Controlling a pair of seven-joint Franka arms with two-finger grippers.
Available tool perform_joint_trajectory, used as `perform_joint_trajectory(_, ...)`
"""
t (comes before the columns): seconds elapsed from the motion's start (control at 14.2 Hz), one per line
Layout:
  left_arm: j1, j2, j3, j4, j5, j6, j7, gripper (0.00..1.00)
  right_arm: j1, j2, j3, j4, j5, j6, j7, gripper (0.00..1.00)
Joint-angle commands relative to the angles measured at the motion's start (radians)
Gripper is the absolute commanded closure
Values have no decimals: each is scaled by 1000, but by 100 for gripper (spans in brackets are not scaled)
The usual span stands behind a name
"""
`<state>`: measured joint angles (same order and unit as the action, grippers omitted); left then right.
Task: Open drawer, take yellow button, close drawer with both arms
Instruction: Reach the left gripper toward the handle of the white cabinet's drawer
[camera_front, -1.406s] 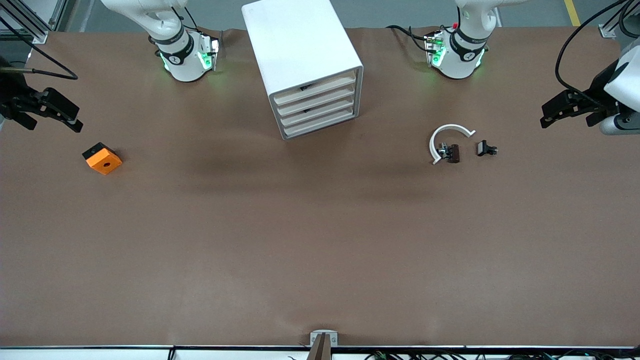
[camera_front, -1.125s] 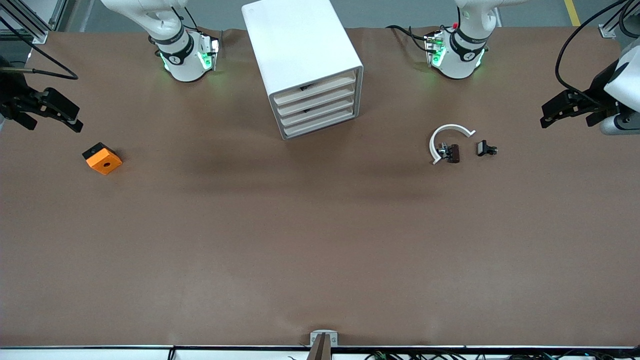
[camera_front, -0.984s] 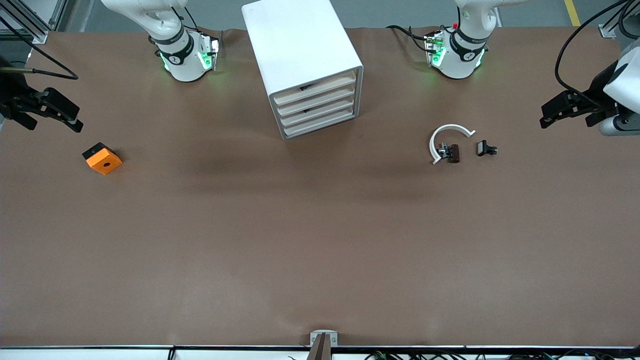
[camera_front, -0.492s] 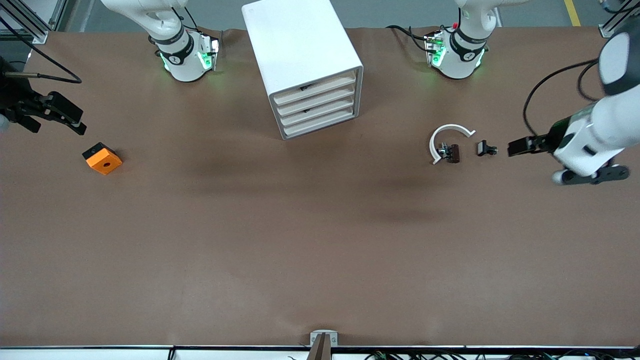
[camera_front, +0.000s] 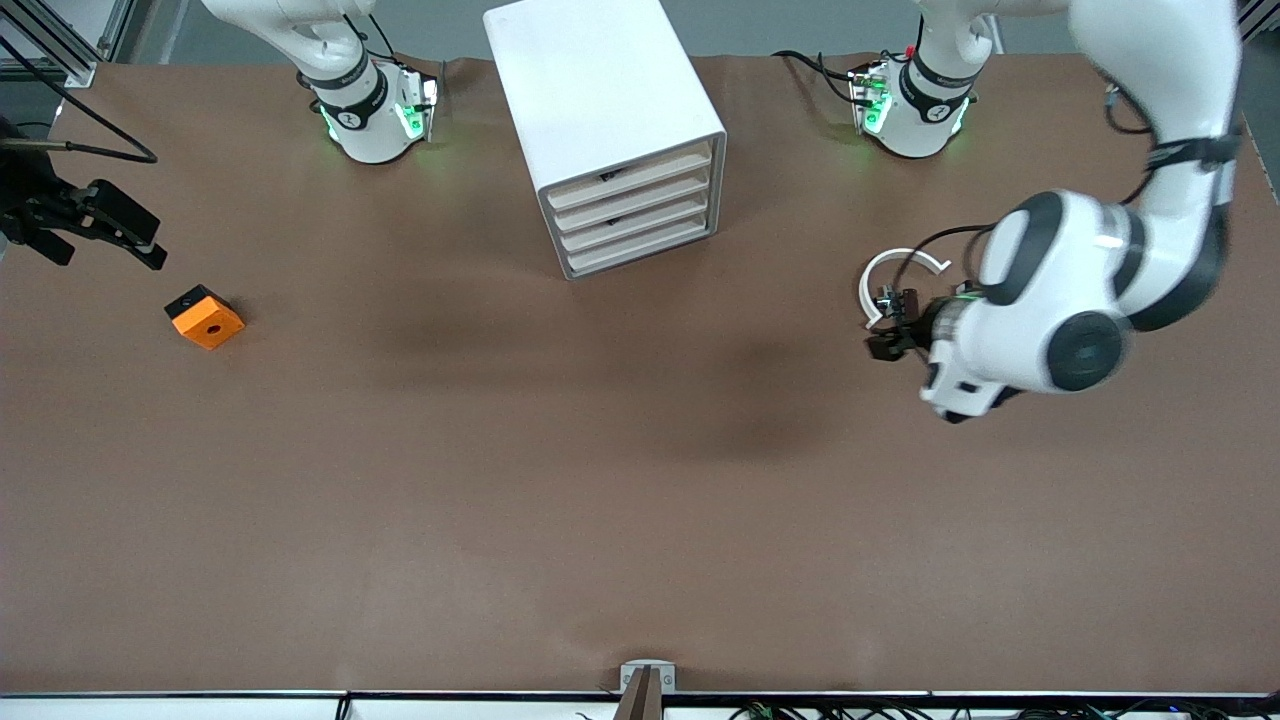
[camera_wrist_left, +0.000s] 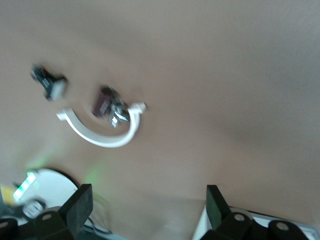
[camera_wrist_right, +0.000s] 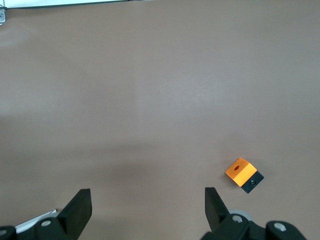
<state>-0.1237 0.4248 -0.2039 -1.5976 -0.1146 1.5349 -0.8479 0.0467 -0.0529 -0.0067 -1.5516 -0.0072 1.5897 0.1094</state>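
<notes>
Reaching out from its base, the left arm (camera_front: 1075, 300) was folded over the tabletop (camera_front: 600, 480), its elbow high and its wrist turned toward the cabinet (camera_front: 605, 130). The left pincer (camera_front: 885, 345) hung over the tabletop just beside a white curved clip (camera_front: 895, 270); in the left wrist view its two fingers (camera_wrist_left: 80, 207) stood wide apart with nothing between them.

The right arm waited at its own end of the tabletop. The right pincer (camera_front: 120, 228) hovered there, well above an orange square block (camera_front: 205, 317), with its fingers (camera_wrist_right: 77, 207) spread wide and empty.

One cabinet stood between the two arm bases, well apart from both pincers. It held four tray drawers, all pushed in; the drawer (camera_front: 630, 168) at the top sat flush with the three below it. The button could not be made out in any view.

Near the left pincer lay three small things: the one white clip, a small dark brown part (camera_front: 905, 300) touching the clip's inner curve, and a small black part (camera_wrist_left: 50, 82) just beside the clip, which showed only in the left wrist view because the arm covered it from the front. One orange block lay well below the right pincer. Open tabletop lay between the left pincer and the cabinet's front.
</notes>
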Motion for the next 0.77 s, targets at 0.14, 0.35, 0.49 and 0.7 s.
perform_joint_trajectory(0.14, -120, 136, 4, 30, -170, 8, -420, 0, 19, 27, 4, 27, -10, -5, 3, 0)
perform_joint_trajectory(0.35, -194, 199, 4, 76, -255, 7, -754, 0, 35, 31, 4, 25, -7, 1, 4, 0)
perform_joint_trajectory(0.49, -234, 244, 3, 87, -299, -1, -1002, 0, 56, 31, 4, 24, -11, -10, 42, 0)
perform_joint_trajectory(0.7, -258, 252, 3, 85, -370, -50, -1096, 0, 102, 31, 4, 19, -11, -48, 136, 0)
